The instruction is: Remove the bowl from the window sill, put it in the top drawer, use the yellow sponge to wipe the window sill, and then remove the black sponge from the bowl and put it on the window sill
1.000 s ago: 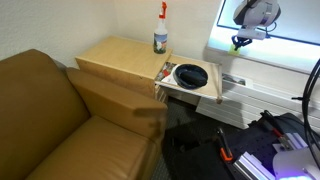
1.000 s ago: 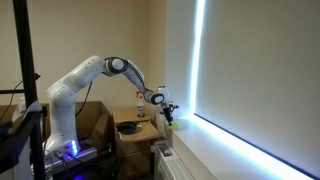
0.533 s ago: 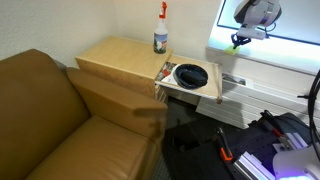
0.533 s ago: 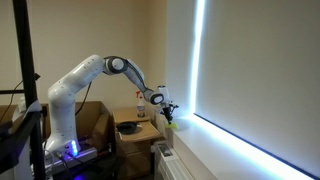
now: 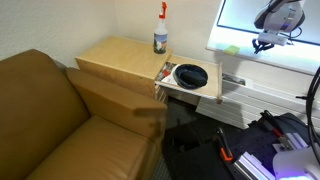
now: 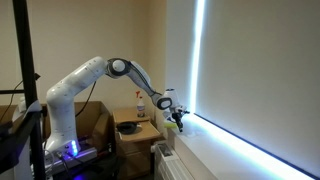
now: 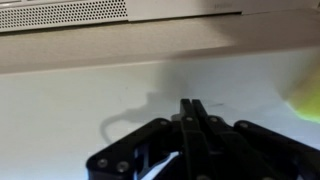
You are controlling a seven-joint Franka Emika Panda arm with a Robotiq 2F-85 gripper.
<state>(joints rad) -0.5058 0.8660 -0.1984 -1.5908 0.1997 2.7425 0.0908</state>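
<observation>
The small yellow-green block sponge (image 5: pixel 232 48) lies flat on the long white window sill (image 5: pixel 248 54). It is near the end effector (image 5: pixel 270 44) but apart from it, off to one side along the ledge. In the wrist view it shows only as a blurred green patch (image 7: pixel 306 96) at the edge of the frame. By its look it is light, soft and squashy, not slippery and in no way fragile. A pinch from above across its short sides should hold it. Its long axis seems to run along the sill, though it is too small to be sure.

The end effector (image 7: pixel 193 125) hangs just over the bare sill with its fingers pressed together, holding nothing. Well away from it and lower down, the round dark blue bowl with a pale rim (image 5: pixel 191 75) sits in the open light-wood top drawer (image 5: pixel 178 91). The black sponge cannot be made out against the bowl's dark inside.
</observation>
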